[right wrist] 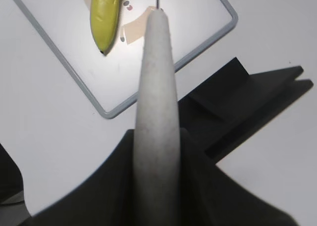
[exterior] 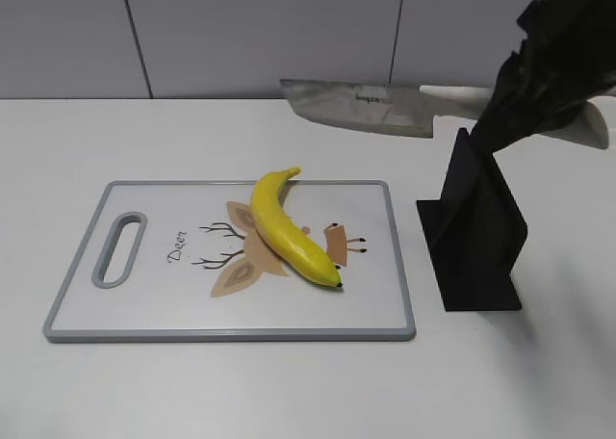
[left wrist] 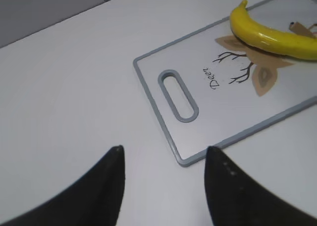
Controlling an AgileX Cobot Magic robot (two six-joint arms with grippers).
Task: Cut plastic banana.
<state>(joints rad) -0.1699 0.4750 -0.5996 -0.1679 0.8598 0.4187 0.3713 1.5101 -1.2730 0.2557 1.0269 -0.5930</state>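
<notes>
The yellow plastic banana point(exterior: 287, 229) lies diagonally on the white cutting board point(exterior: 154, 295), black tip toward the front right. It also shows in the left wrist view point(left wrist: 270, 32) and the right wrist view point(right wrist: 105, 15). My right gripper point(exterior: 520, 97) is shut on the pale handle of a knife point(exterior: 361, 105), held in the air behind the board, blade pointing left. The handle runs up the middle of the right wrist view point(right wrist: 157, 112). My left gripper point(left wrist: 163, 151) is open and empty over bare table left of the board's handle slot point(left wrist: 177, 95).
A black knife stand point(exterior: 476, 232) stands on the table right of the board, also in the right wrist view point(right wrist: 247, 94). The board point(left wrist: 208, 117) has a grey rim and a deer drawing. A grey wall runs behind the white table.
</notes>
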